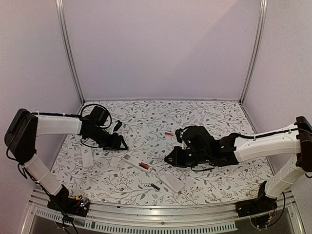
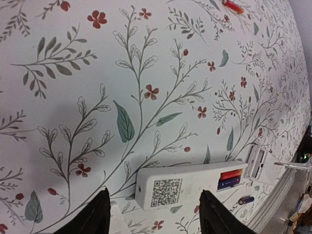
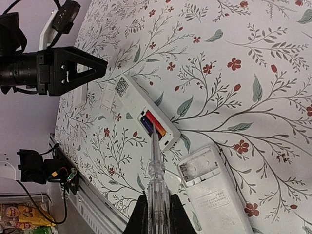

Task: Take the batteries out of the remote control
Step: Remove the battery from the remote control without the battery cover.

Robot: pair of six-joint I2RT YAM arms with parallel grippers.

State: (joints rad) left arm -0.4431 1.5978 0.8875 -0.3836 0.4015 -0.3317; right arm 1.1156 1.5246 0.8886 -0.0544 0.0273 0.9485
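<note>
Right tool, clenched on clear stick, tip in air short of batteries just left, in remote; left tool released.

In the left wrist view the left gripper shows only two dark fingertips; the bottom edge cuts off the rest, and also a white piece beside one fingertip. The top edge clips a red battery. In the right wrist view the bottom edge cuts the right gripper and the second remote, and the clear tool covers part of the batteries in the open remote. From above, that tool is only faintly visible
</note>
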